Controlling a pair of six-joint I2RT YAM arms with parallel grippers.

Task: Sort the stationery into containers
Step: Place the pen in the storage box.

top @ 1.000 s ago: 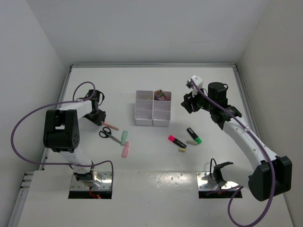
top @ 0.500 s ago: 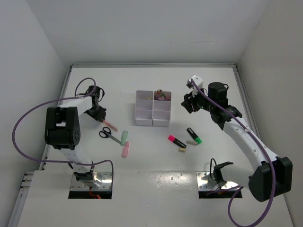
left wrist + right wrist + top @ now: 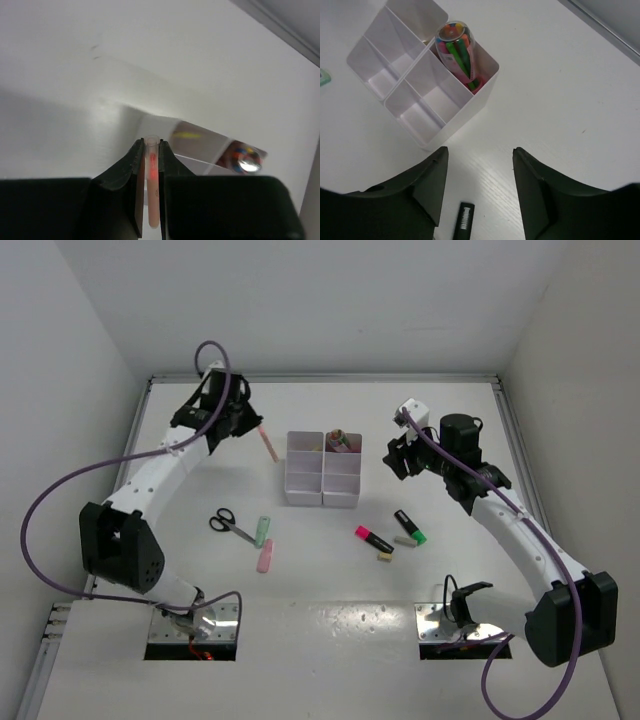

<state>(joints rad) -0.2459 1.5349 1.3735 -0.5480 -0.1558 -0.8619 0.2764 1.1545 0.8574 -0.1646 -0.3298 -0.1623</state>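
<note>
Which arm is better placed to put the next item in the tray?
Left. The left hand is shut on a pink stick close to the tray; the right hand is open and empty.

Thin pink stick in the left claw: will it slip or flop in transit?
Probably stiff: the pink stick juts straight from the left claw, no sag. It seems pinched near one end, so it may pivot. It looks round, so it likely rolls if dropped.

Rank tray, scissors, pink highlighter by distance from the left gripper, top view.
From the left gripper, shut on a pink stick:
1. tray, just right of it.
2. scissors, nearer the bases, left side.
3. pink highlighter, right of centre.
</note>
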